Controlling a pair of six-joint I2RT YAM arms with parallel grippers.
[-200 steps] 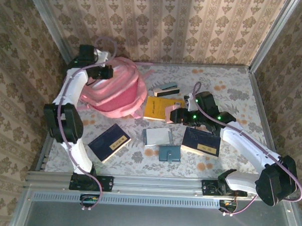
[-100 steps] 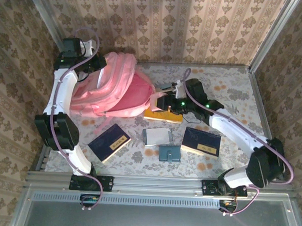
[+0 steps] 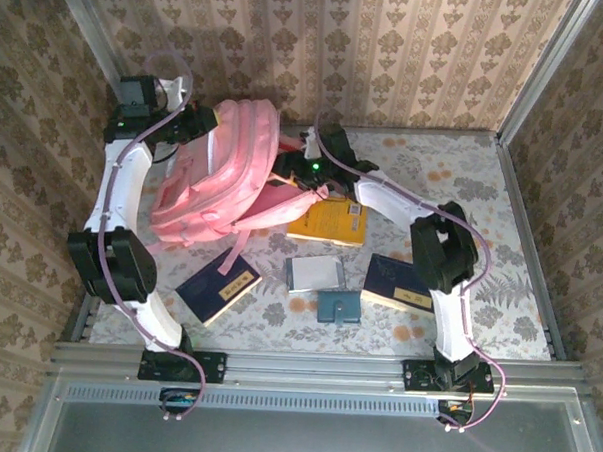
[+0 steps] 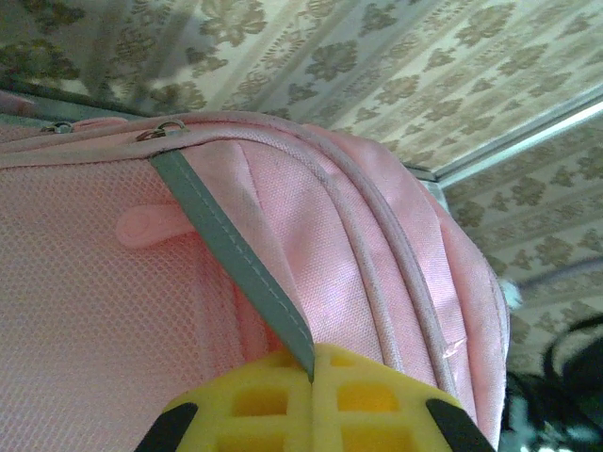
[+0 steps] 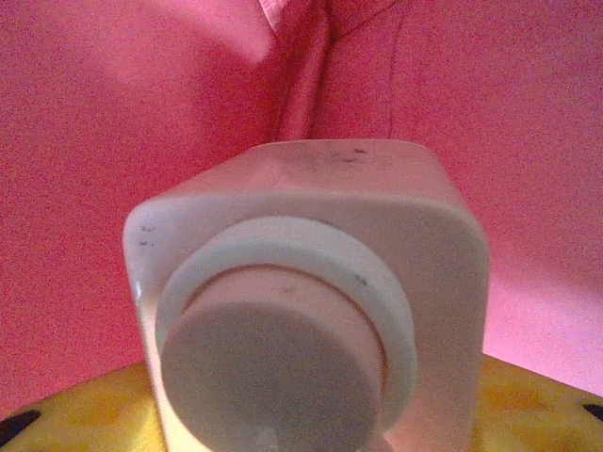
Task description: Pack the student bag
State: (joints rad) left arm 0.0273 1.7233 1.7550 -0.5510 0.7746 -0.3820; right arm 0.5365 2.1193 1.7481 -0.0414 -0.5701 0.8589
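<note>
Right wrist: R claw [image 5: 306,407] grips white bottle [image 5: 311,273] inside student bag [image 5: 141,113]; L claw [image 4: 311,395] clamps gray strip [image 4: 236,264].

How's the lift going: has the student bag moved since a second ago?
Yes. The student bag has tipped upright from lying flat, a strap now hanging toward the dark blue book.

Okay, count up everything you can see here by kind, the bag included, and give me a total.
Pink student bag: 1
Dark blue books: 2
Yellow book: 1
Grey notebook: 1
Teal case: 1
White bottle: 1
Total: 7
</note>
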